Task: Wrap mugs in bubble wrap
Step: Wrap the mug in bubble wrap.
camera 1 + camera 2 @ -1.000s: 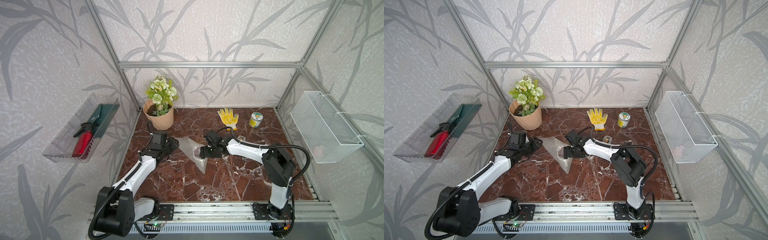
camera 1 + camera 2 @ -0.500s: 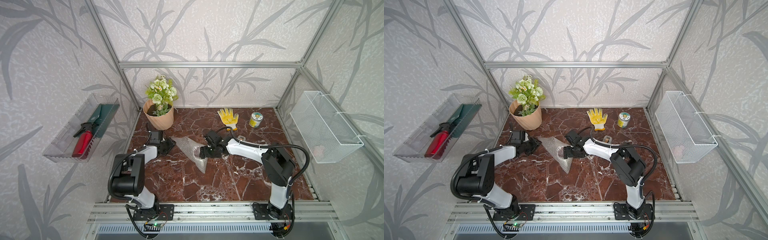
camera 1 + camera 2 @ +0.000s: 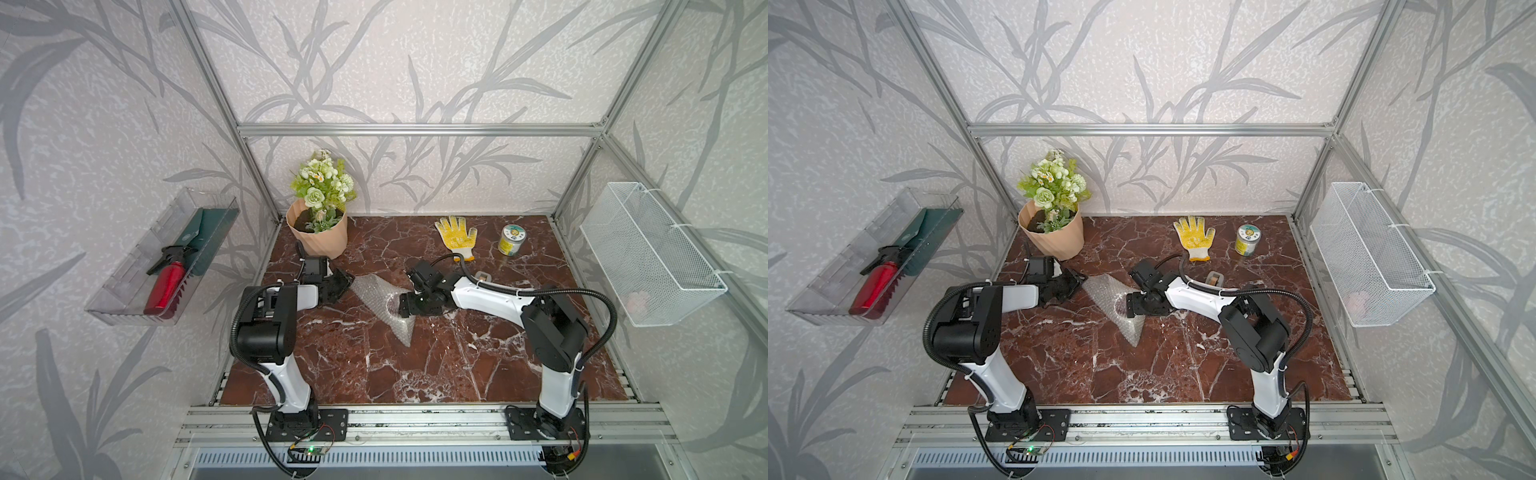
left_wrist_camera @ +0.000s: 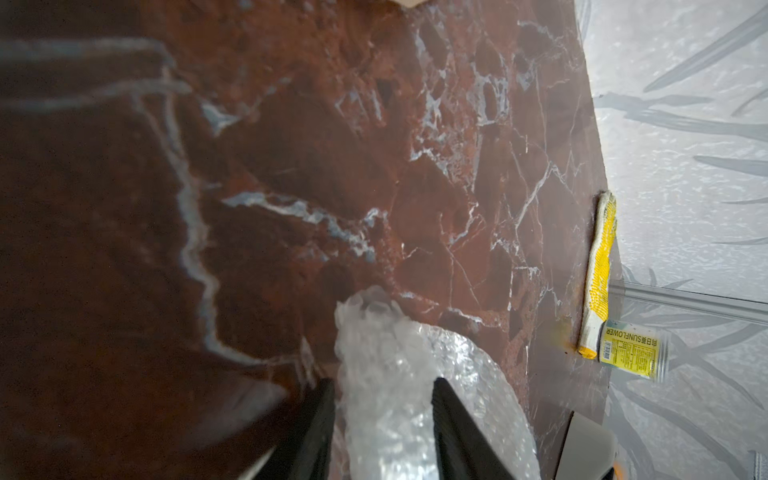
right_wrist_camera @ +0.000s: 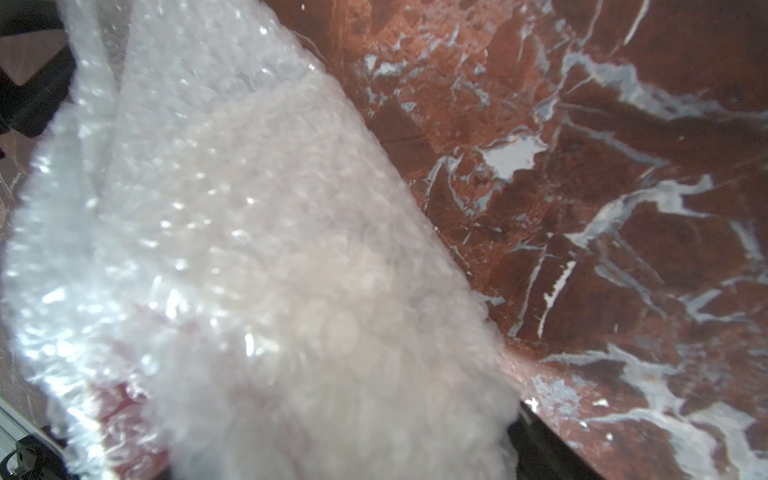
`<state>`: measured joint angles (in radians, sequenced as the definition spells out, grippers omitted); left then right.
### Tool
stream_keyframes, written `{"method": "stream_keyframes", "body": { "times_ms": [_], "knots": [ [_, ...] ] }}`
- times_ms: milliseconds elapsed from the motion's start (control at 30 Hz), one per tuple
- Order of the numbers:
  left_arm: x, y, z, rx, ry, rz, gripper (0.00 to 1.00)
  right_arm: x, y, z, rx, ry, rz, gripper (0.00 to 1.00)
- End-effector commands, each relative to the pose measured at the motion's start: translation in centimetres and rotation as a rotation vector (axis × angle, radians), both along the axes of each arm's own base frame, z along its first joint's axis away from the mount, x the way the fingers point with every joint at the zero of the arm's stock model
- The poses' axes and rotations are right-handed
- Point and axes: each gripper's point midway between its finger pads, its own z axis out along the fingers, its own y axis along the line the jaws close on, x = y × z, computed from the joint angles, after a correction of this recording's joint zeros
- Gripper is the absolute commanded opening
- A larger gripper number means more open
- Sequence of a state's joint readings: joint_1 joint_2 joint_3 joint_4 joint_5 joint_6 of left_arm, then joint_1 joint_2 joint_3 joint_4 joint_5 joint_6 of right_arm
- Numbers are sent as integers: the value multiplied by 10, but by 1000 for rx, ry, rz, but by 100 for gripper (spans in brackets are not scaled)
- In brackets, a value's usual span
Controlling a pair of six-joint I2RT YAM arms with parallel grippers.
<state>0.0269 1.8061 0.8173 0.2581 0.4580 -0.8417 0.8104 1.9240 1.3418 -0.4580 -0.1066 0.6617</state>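
**Left gripper [image 3: 348,283] and right gripper [image 3: 401,306] at the bubble wrap [image 3: 376,293]**

**Top views.** Both top views show the bubble wrap as a crumpled, translucent grey sheet on the table [image 3: 415,365], a glossy red-brown slab veined in white. The sheet tapers to a point toward the near edge. The mug [image 3: 392,306] lies near the table's middle, inside the sheet. It shows only as a dark reddish oval through the plastic, and its handle cannot be made out. The right gripper clasps the mug through the wrap, with its black jaws spread wide on either side of the bundle. The left gripper touches the sheet's corner nearest the ribbed flowerpot [image 3: 318,232]. Its fingertips are too small here to show how they stand. A knit glove [image 3: 456,237] with yellow dots and a small round jar [image 3: 512,240] lie near the back wall, well apart from the bundle. A small grey item [image 3: 482,276] beside the right arm is partly hidden by a cable.

**Left wrist view.** Two black tapered fingers [image 4: 320,424] flank a bunched, shiny end of the wrap. The plastic fills the gap between them, but whether they pinch it or only stand against it cannot be told. The finger bases are cut off by the frame edge. The glove appears edge-on, and the jar's yellow-green label reads SUNFLOWER.

**Right wrist view.** Blurred, milky wrap covers most of the frame, its bubbles showing as small round domes. A red tint shows through the plastic, but the mug's outline is unreadable. One black finger [image 5: 540,440] lies against the bundle, and the opposite finger is hidden behind the wrap.
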Motion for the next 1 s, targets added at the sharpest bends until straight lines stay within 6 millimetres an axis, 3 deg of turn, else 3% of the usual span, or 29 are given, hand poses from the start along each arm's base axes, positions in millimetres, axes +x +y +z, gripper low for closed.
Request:
{"method": "stream_keyframes", "body": {
  "times_ms": [0,167,267,367,567,700,967],
  "knots": [
    [-4,-2,-15,-45,36,12,31,-11,-15,-18,-84,55,7,83],
    [-4,-2,-4,-37,16,5,13,-12,-16,-20,-89,59,4,83],
    [0,0,14,-30,-15,-1,6,-12,-16,-20,-91,62,3,83],
    [4,0,38,-32,-65,-9,0,-13,-17,-21,-99,66,4,83],
    [10,-16,98,-117,-208,-77,0,-13,-19,-23,-114,71,0,83],
    [-5,-32,122,-167,-268,-135,0,-13,-20,-25,-120,75,-3,83],
    [-54,-68,148,-214,-333,-256,0,-13,-21,-29,-135,87,-8,83]
  ]
}}
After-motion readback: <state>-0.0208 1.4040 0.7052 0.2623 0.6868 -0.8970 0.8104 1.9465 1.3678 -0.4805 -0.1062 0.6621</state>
